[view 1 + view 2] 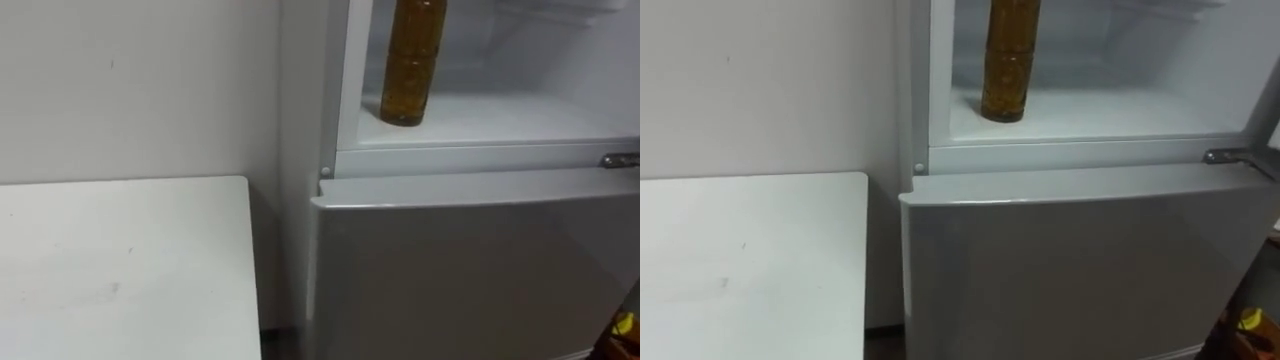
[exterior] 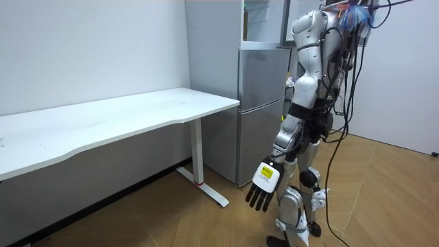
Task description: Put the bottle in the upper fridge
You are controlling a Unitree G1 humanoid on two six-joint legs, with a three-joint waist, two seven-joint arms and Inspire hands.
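The bottle (image 1: pixel 411 62), clear with amber liquid, stands upright on the white shelf (image 1: pixel 500 122) at the left of the open upper fridge compartment; its top is cut off by the view's edge. No hand touches it. In the room view I stand in front of the fridge (image 2: pixel 264 103), and my left hand (image 2: pixel 264 185) hangs low beside my leg with straight fingers, holding nothing. A dark bit with a yellow patch at the lower right corner is an object beyond the fridge.
The lower fridge door (image 1: pixel 470 270) is closed below the open compartment. A metal hinge bracket (image 1: pixel 620 160) sticks out at its right. A white table (image 1: pixel 120 265) stands against the wall to the fridge's left, with a narrow gap between them.
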